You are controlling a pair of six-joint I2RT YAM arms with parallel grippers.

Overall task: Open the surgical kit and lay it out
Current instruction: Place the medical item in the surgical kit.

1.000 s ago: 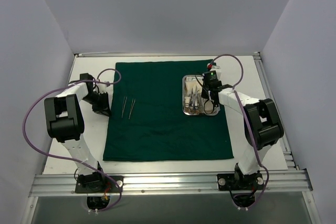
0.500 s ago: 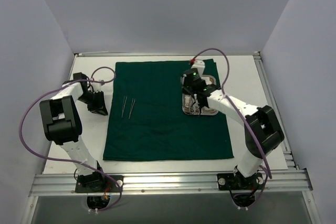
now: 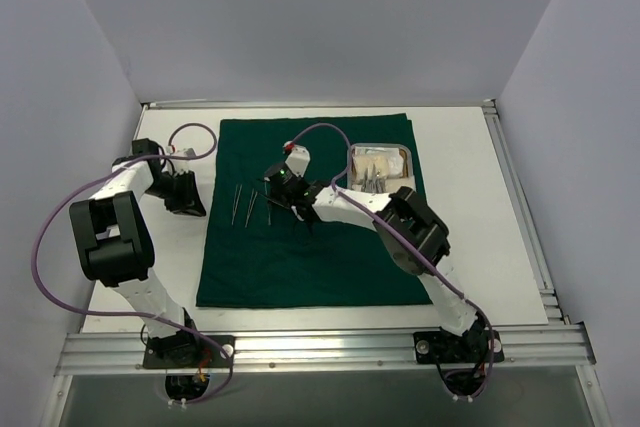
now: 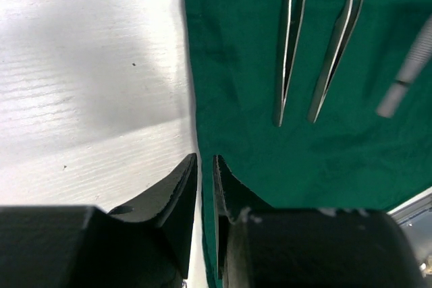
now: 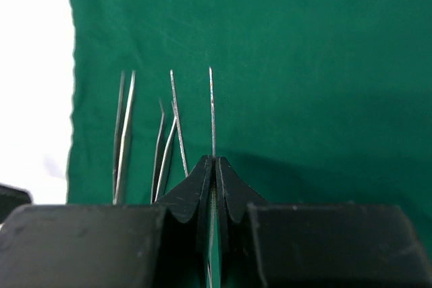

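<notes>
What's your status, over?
Right pincer shut on forceps over drape. Left pincer slightly open at drape edge. Two more forceps laid. Nothing blocking.

Right hand point(image 5: 213, 161) closed, left hand point(image 4: 205, 160) ajar

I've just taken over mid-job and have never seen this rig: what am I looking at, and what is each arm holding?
The machine is a left arm and a right arm, bolted at the near edge of the table. The wide picture looks down from above and behind them. The other two come from a camera on each wrist, looking out past that arm's own gripper. A dark green cloth lies spread on the table, with a steel tray of instruments on its far right part and two forceps side by side near its left edge. The right gripper is shut on a slim silver instrument beside those forceps. The left gripper hangs slightly open at the cloth's left edge, apparently empty.
</notes>
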